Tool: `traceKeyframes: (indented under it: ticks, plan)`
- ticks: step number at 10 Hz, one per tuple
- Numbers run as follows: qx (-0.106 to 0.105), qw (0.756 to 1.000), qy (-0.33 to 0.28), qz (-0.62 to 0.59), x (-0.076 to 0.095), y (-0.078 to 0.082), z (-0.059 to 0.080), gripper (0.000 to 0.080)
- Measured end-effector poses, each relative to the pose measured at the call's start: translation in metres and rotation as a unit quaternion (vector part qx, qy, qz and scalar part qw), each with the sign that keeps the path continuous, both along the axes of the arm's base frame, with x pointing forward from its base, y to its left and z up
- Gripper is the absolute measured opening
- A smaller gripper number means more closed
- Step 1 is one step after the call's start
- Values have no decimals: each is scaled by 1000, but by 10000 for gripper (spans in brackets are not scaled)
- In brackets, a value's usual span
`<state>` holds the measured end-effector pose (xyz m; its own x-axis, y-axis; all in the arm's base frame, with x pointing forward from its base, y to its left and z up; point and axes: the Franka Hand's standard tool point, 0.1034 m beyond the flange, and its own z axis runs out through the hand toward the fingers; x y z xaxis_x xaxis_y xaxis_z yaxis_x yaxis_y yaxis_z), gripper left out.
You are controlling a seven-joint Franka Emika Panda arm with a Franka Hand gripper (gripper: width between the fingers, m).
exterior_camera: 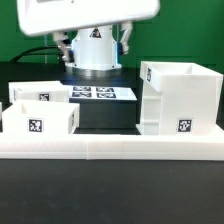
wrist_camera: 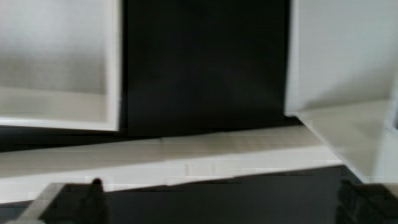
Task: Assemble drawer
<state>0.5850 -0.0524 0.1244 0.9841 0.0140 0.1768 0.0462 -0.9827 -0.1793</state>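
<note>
The tall white casing (exterior_camera: 180, 95) stands on the exterior view's right, tag facing front. Two small white trays sit on the left, one (exterior_camera: 40, 120) in front of the other (exterior_camera: 38, 93). The arm's wrist (exterior_camera: 95, 48) hangs high at the top middle. In the wrist view my gripper (wrist_camera: 224, 192) is open and empty, with dark fingertips (wrist_camera: 84, 198) well above the dark table. A white part (wrist_camera: 63, 60) and another (wrist_camera: 347, 50) flank a dark gap; I cannot tell which is which.
A long low white bar (exterior_camera: 110, 148) lies across the front of the parts and also shows in the wrist view (wrist_camera: 196, 155). The marker board (exterior_camera: 100, 93) lies flat between the trays and the casing. A green wall stands behind.
</note>
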Motion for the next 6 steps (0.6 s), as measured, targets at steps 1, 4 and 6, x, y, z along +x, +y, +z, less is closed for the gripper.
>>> traceKeyframes:
  ticks: [1, 4, 6]
  plan:
    - [0, 1000, 4, -17, 0, -3, 0, 648]
    - [1, 1000, 5, -15, 0, -1, -1, 648]
    - [-16, 999, 24, -42, -3, -6, -3, 648]
